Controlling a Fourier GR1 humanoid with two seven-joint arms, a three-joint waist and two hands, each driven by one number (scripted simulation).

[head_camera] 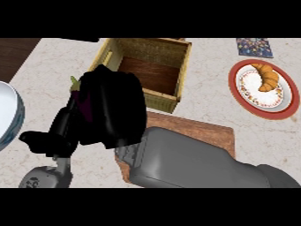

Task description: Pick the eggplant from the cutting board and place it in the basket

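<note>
Head view: right hand [110, 108] grips eggplant [76, 90], green stem up-left.

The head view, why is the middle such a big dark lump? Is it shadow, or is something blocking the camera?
Head view: no shadow, the black right hand is raised near the camera and hides most of the eggplant, which shows only as a purple sliver with a green stem; its grey forearm covers much of the cutting board. Light is even; the basket is dim inside.

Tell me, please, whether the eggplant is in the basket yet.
Not yet. The eggplant is in the right hand, beside the basket and outside its left wall; the basket's wooden floor shows bare.
</note>
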